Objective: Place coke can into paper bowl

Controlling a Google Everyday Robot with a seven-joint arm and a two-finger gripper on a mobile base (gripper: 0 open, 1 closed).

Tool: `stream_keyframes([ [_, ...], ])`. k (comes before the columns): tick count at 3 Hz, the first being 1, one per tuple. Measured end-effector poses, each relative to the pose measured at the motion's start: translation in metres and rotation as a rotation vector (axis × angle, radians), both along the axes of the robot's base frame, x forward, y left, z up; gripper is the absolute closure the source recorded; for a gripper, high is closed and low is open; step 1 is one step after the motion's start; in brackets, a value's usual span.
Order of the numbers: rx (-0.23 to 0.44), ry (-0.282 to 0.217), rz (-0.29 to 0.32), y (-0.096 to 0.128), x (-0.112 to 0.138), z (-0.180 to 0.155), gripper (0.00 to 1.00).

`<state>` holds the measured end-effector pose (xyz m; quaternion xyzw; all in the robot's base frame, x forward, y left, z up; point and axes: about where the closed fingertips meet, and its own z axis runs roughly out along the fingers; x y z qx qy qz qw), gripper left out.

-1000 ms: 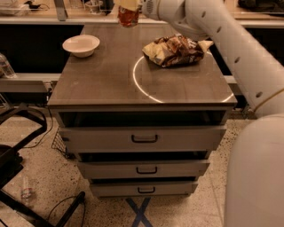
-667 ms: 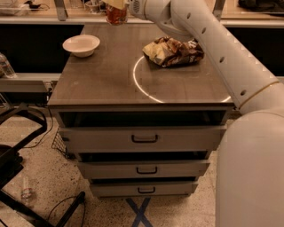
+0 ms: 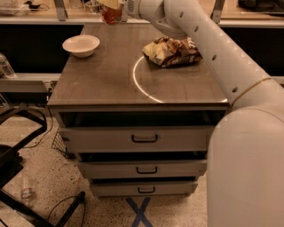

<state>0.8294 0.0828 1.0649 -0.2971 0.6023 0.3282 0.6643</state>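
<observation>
The coke can (image 3: 111, 15) is a reddish can held in the air at the top of the camera view, above the far edge of the table. My gripper (image 3: 111, 4) is at the very top of the view, shut on the can from the side; its upper part is cut off by the frame. The paper bowl (image 3: 81, 45) is a cream-white round bowl on the table's far left corner, empty, below and to the left of the can.
A brown and yellow snack bag (image 3: 171, 51) lies on the table's far right. My white arm (image 3: 213, 48) crosses above the right side of the table (image 3: 111, 80). Drawers (image 3: 144, 138) are below; a black chair base (image 3: 17, 146) stands on the floor at left.
My gripper has carried the coke can leftward along the table's far edge, from above the middle toward the paper bowl.
</observation>
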Motion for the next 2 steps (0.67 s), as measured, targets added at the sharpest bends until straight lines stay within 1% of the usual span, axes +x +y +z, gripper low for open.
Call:
stream_keyframes([
  [1, -0.062, -0.006, 0.023, 0.035, 0.028, -0.019, 1.00],
  [2, -0.108, -0.019, 0.045, 0.068, 0.057, -0.033, 1.00],
])
